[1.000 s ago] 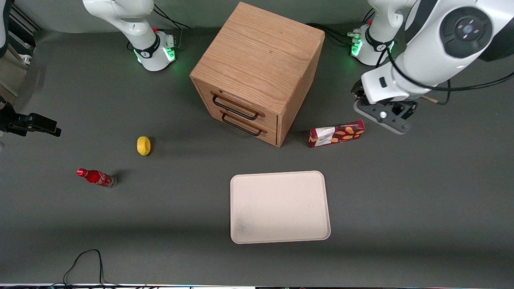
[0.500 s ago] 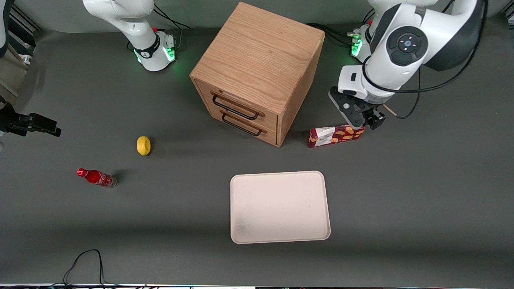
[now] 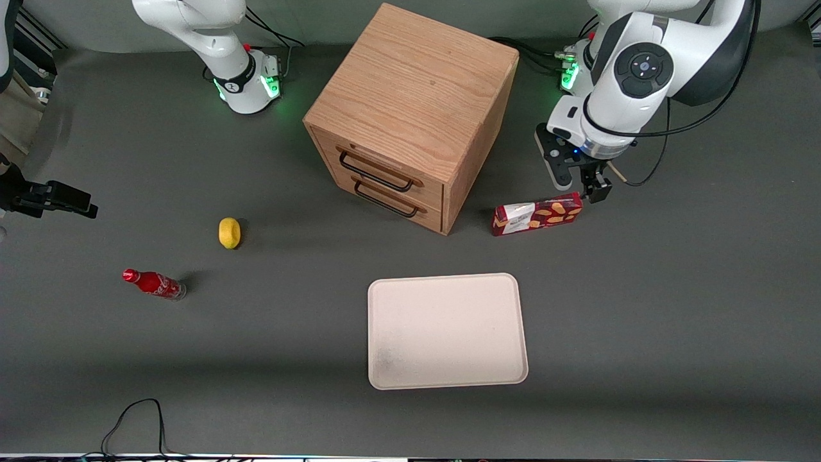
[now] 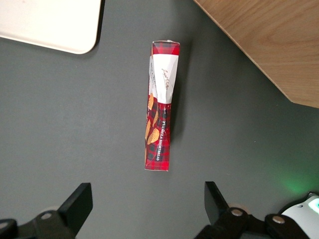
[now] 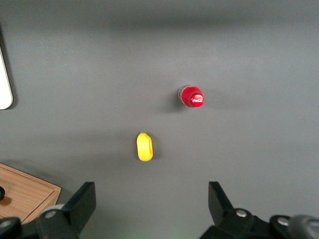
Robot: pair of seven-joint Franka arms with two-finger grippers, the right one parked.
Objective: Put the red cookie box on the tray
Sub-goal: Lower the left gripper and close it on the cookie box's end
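Front view: gripper above the patterned end of red cookie box, fingers spread apart, nothing held. Box flat on the table beside wooden drawer cabinet, well apart from the tray, which sits nearer the camera. Lemon and red soda bottle toward the parked arm's end.

Left wrist view: box between the two wide-set fingertips, not touching either. Tray corner and cabinet edge visible.

Right wrist view: lemon, bottle.
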